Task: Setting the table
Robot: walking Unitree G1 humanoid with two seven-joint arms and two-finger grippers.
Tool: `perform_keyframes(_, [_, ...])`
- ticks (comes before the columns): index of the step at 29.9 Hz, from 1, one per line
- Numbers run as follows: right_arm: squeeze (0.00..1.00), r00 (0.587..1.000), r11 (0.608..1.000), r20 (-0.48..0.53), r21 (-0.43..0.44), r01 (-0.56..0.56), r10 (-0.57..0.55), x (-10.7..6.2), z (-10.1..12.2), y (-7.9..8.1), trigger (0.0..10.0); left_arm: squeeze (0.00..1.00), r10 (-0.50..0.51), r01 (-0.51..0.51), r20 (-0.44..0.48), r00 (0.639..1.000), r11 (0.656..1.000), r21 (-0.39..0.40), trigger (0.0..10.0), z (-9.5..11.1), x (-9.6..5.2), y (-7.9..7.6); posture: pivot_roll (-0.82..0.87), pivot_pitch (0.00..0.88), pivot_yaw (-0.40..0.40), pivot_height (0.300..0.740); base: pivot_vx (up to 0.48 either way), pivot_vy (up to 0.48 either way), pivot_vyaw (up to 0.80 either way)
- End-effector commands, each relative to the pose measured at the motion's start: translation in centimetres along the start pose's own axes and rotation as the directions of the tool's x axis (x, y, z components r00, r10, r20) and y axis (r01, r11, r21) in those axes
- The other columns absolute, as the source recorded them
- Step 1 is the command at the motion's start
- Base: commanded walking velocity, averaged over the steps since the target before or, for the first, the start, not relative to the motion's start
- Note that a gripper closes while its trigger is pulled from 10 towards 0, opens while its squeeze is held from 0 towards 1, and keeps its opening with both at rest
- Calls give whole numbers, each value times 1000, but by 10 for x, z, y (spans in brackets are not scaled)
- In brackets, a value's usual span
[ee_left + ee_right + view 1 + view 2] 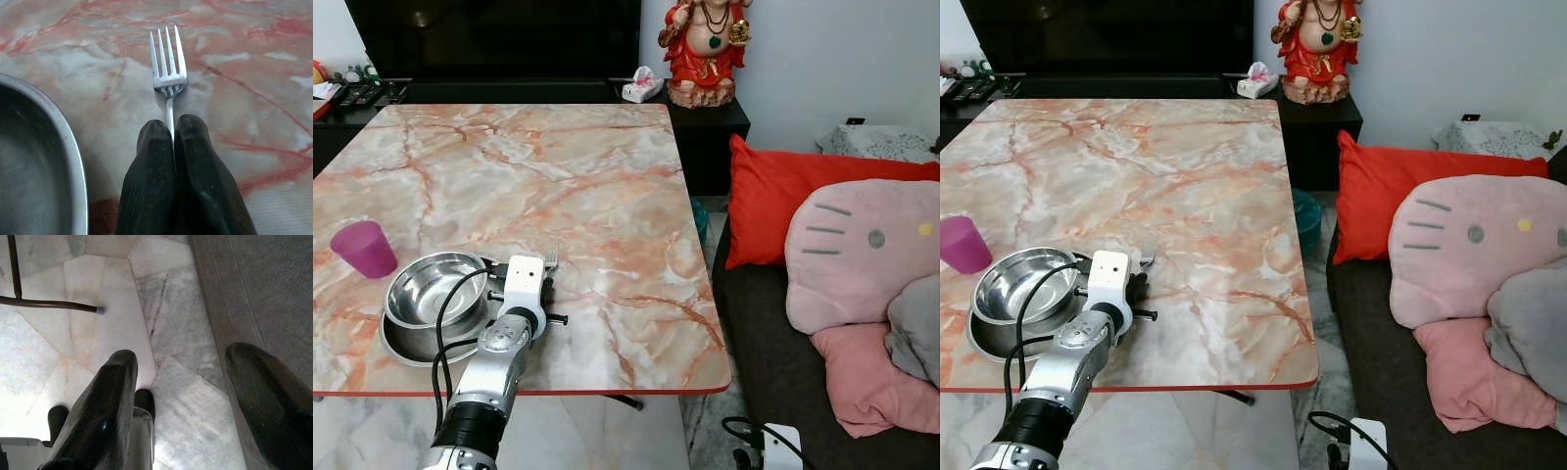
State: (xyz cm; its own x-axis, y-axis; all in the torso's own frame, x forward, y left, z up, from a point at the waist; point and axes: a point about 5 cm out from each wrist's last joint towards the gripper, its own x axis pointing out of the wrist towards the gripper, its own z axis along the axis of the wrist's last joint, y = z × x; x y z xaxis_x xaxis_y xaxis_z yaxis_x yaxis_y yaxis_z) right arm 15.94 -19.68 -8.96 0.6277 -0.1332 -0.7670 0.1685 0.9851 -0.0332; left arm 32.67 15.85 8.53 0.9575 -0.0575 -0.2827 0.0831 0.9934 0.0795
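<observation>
We have the fork (168, 73) pinched by its handle between the two fingers (154, 166) of the left gripper (172, 134), which are pressed together on the thin stem so that only the neck and tines show ahead of them. The fork's long axis runs straight out along the fingers, tines leading away from the wrist toward the far side of the marble surface (587, 166). In the head views the tines (550, 257) peek out just past the white wrist housing, pointing away from us.

The relation that matters for the next move is sideways: the steel bowl (435, 286), sitting in its plate (406, 348), lies just beside the fork on our left, its rim near the fingers but apart from them in the wrist view. The fork seems to lie flat on the surface or barely above it; we cannot tell which from this angle. If we mean to leave it here, parallel to the bowl, letting go and drawing back along the fork's own axis should keep it from swinging.

A purple cup (364, 249) stands further left, beyond the bowl. The right gripper (181, 382) hangs idle over the floor, fingers spread, so the left arm is plainly the nearer one.
</observation>
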Motion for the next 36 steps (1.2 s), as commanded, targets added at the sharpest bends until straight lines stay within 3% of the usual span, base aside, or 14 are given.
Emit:
perform_keyframes(1, [0, 1000, 1000, -12, -6, 5, -5, 0, -2, -1, 10000, 365, 10, -9, -20, 1000, 1000, 8, 10000, 0, 2, 1, 11, 20, -11, 740, 0, 0, 0])
perform_keyframes(9, [0, 1000, 1000, -13, -6, 5, -5, -1, -2, -1, 10000, 373, 11, -11, -27, 1000, 1000, 14, 10000, -1, 1, 2, 12, 20, -12, 740, 0, 0, 0])
perform_keyframes(10, [0, 1000, 1000, -13, -6, 5, -5, -1, -2, -1, 10000, 447, 12, -12, -27, 1000, 1000, 15, 10000, -1, 1, 2, 13, 21, -12, 740, 0, 0, 0])
perform_keyframes(20, [0, 1000, 1000, -13, -8, 5, -5, 0, -2, -1, 10000, 475, 15, -15, -27, 1000, 1000, 20, 10000, -1, 2, 2, 12, 20, -12, 740, 0, 0, 0])
perform_keyframes(21, [0, 1000, 1000, -13, -8, 5, -5, 0, -2, -1, 10000, 514, 16, -15, -27, 1000, 1000, 21, 10000, -1, 2, 2, 12, 20, -12, 740, 0, 0, 0])
perform_keyframes(22, [0, 1000, 1000, -13, -8, 5, -5, 0, -2, -1, 10000, 678, 16, -16, -27, 1000, 1000, 21, 10000, -1, 2, 2, 12, 20, -12, 740, 0, 0, 0])
perform_keyframes(23, [0, 1000, 1000, -13, -7, 5, -5, 0, -2, -1, 10000, 725, 18, -17, -27, 999, 1000, 21, 10000, -1, 2, 2, 12, 20, -12, 740, 0, 0, 0])
perform_keyframes(29, [0, 1000, 1000, -13, -9, 3, -4, 0, -2, -1, 10000, 725, 18, -18, -29, 999, 1000, 24, 10000, -2, 1, 2, 12, 21, -12, 740, 0, 0, 0])
perform_keyframes(30, [0, 1000, 1000, -13, -10, 3, -3, 0, -2, -1, 10000, 839, 18, -17, -29, 999, 1000, 25, 10000, -2, 1, 2, 12, 21, -12, 740, 0, 0, 0])
perform_keyframes(33, [0, 1000, 1000, -13, -11, 2, -2, 0, -2, -1, 10000, 827, 19, -18, -29, 999, 1000, 25, 10000, -2, 2, 2, 13, 20, -12, 740, 0, 0, 0])
perform_keyframes(34, [0, 1000, 1000, -13, -11, 2, -2, 0, -2, -1, 10000, 749, 20, -19, -28, 999, 1000, 25, 10000, -2, 2, 2, 12, 21, -12, 740, 0, 0, 0])
perform_keyframes(35, [0, 1000, 1000, -12, -10, 2, -2, 0, -2, -1, 10000, 0, 22, -21, -26, 999, 999, 26, 10000, -1, 2, 2, 12, 21, -12, 740, 0, 0, 0])
perform_keyframes(36, [0, 1000, 1000, -12, -10, 2, -2, 0, -2, -1, 10000, 0, 24, -23, -24, 999, 999, 26, 10000, -1, 2, 2, 12, 21, -12, 740, 0, 0, 0])
